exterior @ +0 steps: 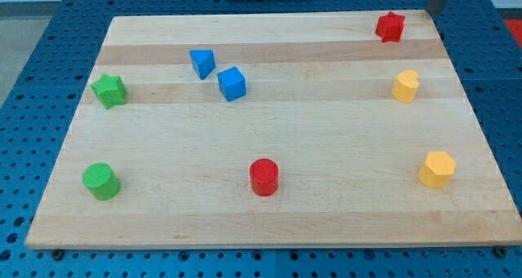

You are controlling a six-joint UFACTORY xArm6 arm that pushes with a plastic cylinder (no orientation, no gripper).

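Note:
My tip [435,12] shows as a dark rod end at the view's top right, by the far right corner of the wooden board [285,221]. It touches no block. The nearest block is the red star [391,26], a short way to the tip's left and slightly lower. Below that, a yellow heart-like block [405,86] sits near the right edge. A yellow hexagon [437,169] lies lower right.
A blue triangle [202,63] and a blue cube [232,83] sit close together at upper left of centre. A green star [108,90] and a green cylinder [101,181] stand along the left side. A red cylinder [263,177] stands at bottom centre.

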